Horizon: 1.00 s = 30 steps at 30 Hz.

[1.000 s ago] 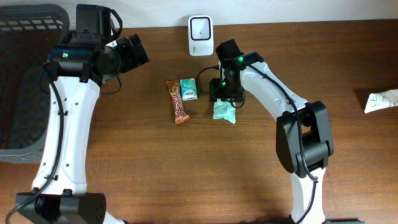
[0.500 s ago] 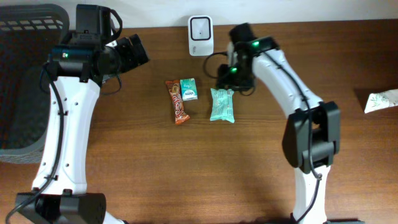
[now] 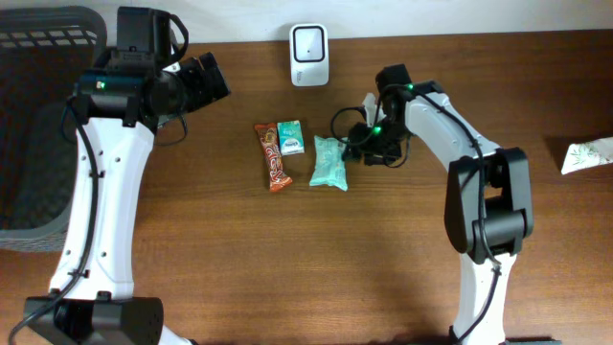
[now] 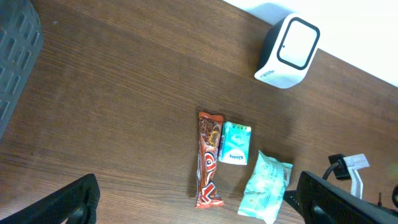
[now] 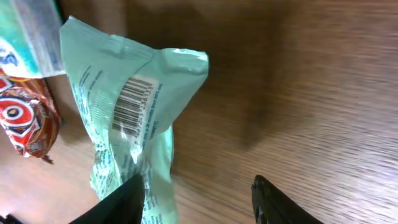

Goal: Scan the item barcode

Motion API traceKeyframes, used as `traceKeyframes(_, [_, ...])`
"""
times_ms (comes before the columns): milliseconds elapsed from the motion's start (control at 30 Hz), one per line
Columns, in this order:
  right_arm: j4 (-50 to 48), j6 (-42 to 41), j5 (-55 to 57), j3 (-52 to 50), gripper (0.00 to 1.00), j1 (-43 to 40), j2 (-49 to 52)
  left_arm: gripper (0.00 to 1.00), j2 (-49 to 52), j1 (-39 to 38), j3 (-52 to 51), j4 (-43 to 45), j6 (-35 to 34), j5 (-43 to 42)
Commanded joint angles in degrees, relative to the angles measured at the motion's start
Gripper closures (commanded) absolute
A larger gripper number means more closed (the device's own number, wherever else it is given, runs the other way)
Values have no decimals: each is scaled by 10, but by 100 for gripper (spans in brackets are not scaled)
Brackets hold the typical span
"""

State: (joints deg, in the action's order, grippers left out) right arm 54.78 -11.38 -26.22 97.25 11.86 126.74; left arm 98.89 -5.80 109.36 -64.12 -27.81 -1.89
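A mint-green packet [image 3: 329, 161] lies flat at the table's middle, its barcode [image 5: 132, 107] facing up in the right wrist view. My right gripper [image 3: 362, 146] sits low just right of it, open, with bare wood between its fingers [image 5: 199, 202]; its left fingertip [image 5: 124, 200] is at the packet's edge. A brown chocolate bar [image 3: 274, 156] and a small teal pack [image 3: 290, 137] lie left of the packet. The white scanner [image 3: 309, 55] stands at the back. My left gripper [image 3: 213, 79] hangs high and wide open to the left of the items [image 4: 199, 202].
A dark mesh basket [image 3: 38, 125] fills the far left. Another pale wrapped item [image 3: 586, 155] lies at the right edge. The left wrist view also takes in the scanner [image 4: 289, 51], chocolate bar [image 4: 209, 158], teal pack [image 4: 236, 142] and packet [image 4: 266, 186].
My right gripper moved a little to the right and down. The mint packet now lies a little further left. The left arm has not moved.
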Motion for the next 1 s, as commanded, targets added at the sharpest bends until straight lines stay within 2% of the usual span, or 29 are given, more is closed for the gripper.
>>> traceKeyframes(0, [-2, 4, -23, -3, 50, 3, 3, 1, -4, 2, 3, -1, 12, 2])
traceKeyframes(167, [8, 4, -109, 26, 49, -14, 3, 1, -4, 2, 3, -1, 12, 2])
traceKeyframes(333, [5, 6, -91, 21, 49, 1, 3, 1, -4, 2, 3, -1, 12, 2])
traceKeyframes(400, [-22, -22, -46, 2, 49, 17, 3, 1, -4, 2, 3, -1, 12, 2])
traceKeyframes(533, [-66, -55, -45, -28, 50, 45, 3, 1, -4, 2, 3, -1, 12, 2])
traceKeyframes(600, [-90, -70, -35, -43, 69, 59, 3, 1, -4, 2, 3, -1, 12, 2])
traceKeyframes(667, [-88, -89, 12, -40, 91, 67, 3, 1, -4, 2, 3, -1, 12, 2])
traceKeyframes(700, [-78, -89, 26, -31, 96, 66, 2, 1, -4, 2, 3, -1, 12, 2])
traceKeyframes(800, [10, -88, 147, 44, 96, 65, 0, 1, -4, 2, 3, -1, 12, 2])
traceKeyframes(900, [127, -94, 398, 146, 96, 83, 0, 1, -4, 2, 3, -1, 12, 2])
traceKeyframes(967, [153, -131, 513, 154, 96, 93, 1, 1, -4, 2, 3, -1, 12, 2])
